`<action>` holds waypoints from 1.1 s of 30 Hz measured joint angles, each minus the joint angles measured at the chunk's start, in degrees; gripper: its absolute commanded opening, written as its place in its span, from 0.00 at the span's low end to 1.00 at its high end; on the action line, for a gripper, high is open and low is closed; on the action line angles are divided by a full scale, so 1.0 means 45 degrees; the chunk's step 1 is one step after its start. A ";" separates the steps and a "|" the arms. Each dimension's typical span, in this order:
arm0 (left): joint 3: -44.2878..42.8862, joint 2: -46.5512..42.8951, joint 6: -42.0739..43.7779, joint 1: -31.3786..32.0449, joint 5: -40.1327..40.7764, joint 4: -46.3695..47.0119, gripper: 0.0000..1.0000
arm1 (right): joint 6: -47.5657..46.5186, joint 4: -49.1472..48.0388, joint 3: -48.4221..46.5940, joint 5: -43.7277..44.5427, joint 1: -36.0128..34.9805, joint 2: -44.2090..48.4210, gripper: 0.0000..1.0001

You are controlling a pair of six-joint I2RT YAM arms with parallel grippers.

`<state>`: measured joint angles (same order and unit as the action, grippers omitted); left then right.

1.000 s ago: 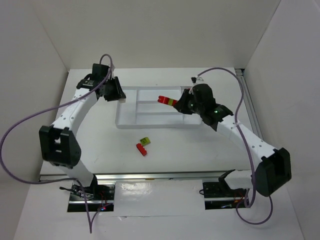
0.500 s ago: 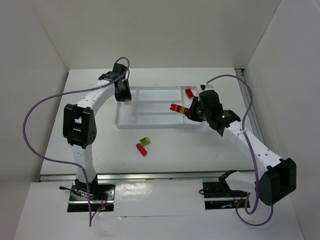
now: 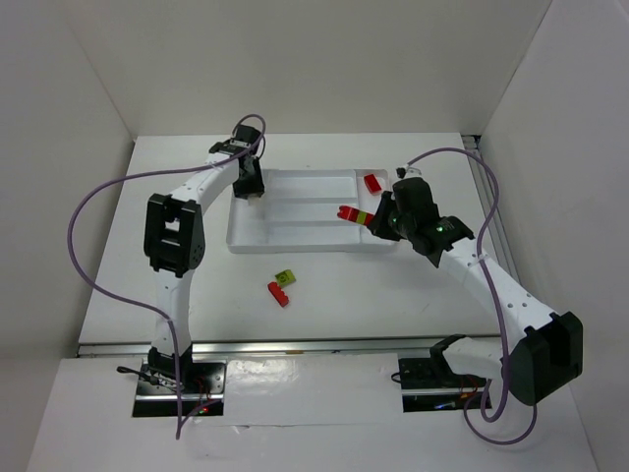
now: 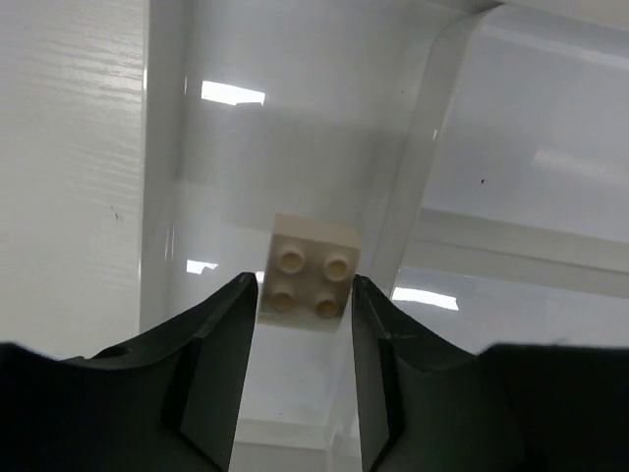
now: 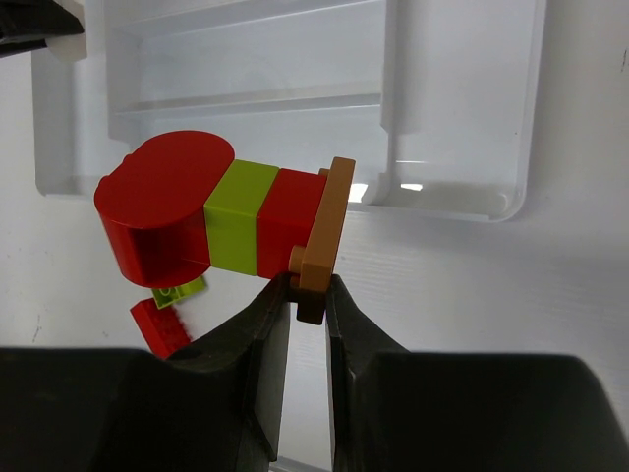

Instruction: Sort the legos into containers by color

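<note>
My right gripper (image 5: 310, 295) is shut on an orange-brown plate (image 5: 329, 231) at the end of a joined stack: a red brick, a lime green brick (image 5: 239, 216) and a rounded red brick (image 5: 157, 221). It holds the stack (image 3: 352, 213) above the right part of the white tray (image 3: 295, 183). My left gripper (image 4: 305, 295) is opening around a cream-white brick (image 4: 310, 270) over the tray's left end (image 3: 252, 190). A red brick (image 3: 372, 183) lies in the tray's far right compartment.
A loose lime green brick (image 3: 285, 276) and a red brick (image 3: 279, 294) lie on the table in front of the tray; both also show in the right wrist view, green (image 5: 182, 288) and red (image 5: 162, 324). White walls enclose the table.
My left arm swung right to the tray's left end. My right gripper drew back right and nearer with the stack, and a red brick now shows in the far right compartment.
</note>
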<state>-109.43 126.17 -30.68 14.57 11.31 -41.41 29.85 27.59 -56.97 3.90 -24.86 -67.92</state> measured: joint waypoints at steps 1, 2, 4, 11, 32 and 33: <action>0.0000 0.0000 -0.0005 -0.0005 0.0029 -0.0044 0.69 | -0.0015 0.0000 0.0000 -0.0005 0.0000 0.0000 0.00; -0.0019 0.0000 -0.0029 -0.0005 0.0078 -0.0102 0.77 | -0.0029 0.0005 0.0000 -0.0015 0.0000 0.0000 0.00; -0.0044 -0.0005 -0.0102 -0.0005 0.0107 -0.0146 0.91 | -0.0039 -0.0005 0.0000 -0.0049 0.0000 0.0000 0.00; 0.0442 -0.1569 0.0408 0.0228 -0.0393 -0.0393 0.90 | -0.0238 -0.0039 0.0000 -0.0403 0.0000 -0.0010 0.00; 0.8301 -1.0161 0.7339 0.3925 -0.7567 0.4677 0.94 | -0.2268 0.0374 -0.1627 -0.6183 0.0355 -0.2098 0.00; 0.8607 -1.0394 0.7601 0.4031 -0.7543 0.4969 0.94 | -0.2322 0.0481 -0.1627 -0.6465 0.0393 -0.2123 0.00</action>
<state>-70.70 79.40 3.53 32.71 -22.63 -19.05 19.40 29.76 -64.29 -25.19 -23.09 -77.47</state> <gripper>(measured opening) 0.936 0.239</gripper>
